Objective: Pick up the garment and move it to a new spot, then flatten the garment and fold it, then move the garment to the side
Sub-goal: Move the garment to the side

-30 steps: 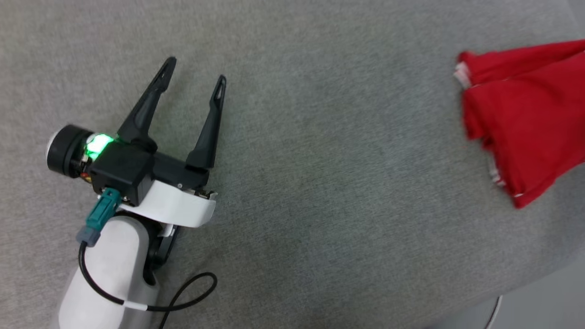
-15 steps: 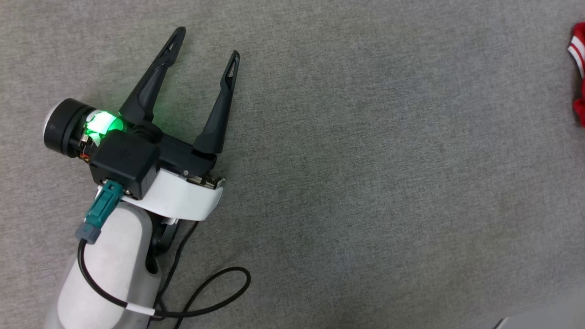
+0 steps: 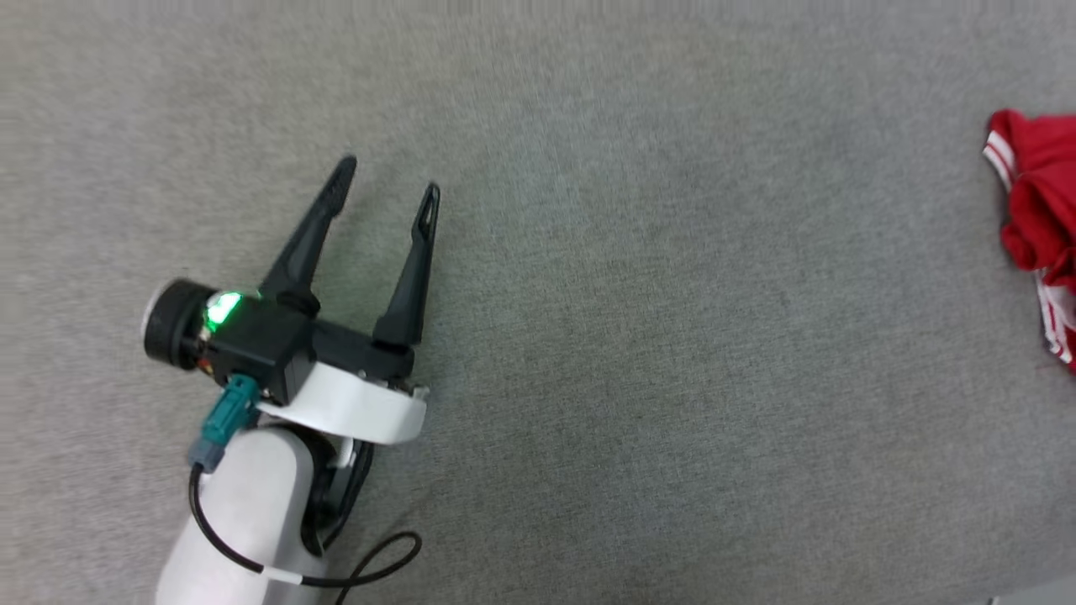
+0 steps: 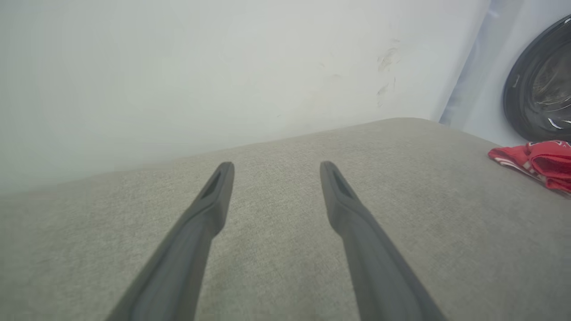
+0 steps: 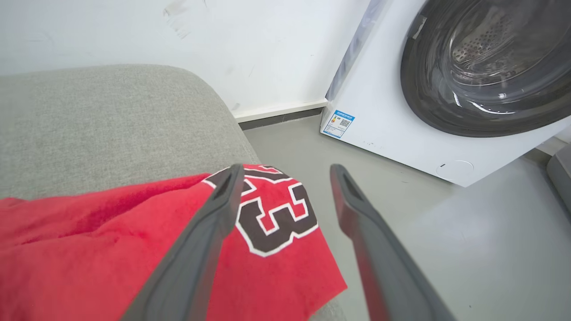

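Garment (image 5: 111, 249) is found at the cushion's (image 3: 630, 336) far right edge, bunched rather than flat. The number 23 is turned up and one corner hangs past the edge above the floor (image 5: 424, 232). Placement at the margin is judged to fit the last step, moving it to the side. Whether a proper fold lies underneath cannot be told.

Right gripper (image 5: 287, 169) is seen just above the garment, fingers spread, nothing caught between them. Contact between its nearer finger and the cloth cannot be settled. Spread fingers over a resting garment are read as a let-go stance, not a grip.

Left gripper (image 3: 388, 178) is held well apart from the garment, over bare cushion, fingers spread and empty. Its position there is judged to leave room for the right arm.

Washer (image 5: 446, 89) stands on the floor beyond the cushion's end. The overhanging corner could be dragged off if it is snagged when the right arm is withdrawn.
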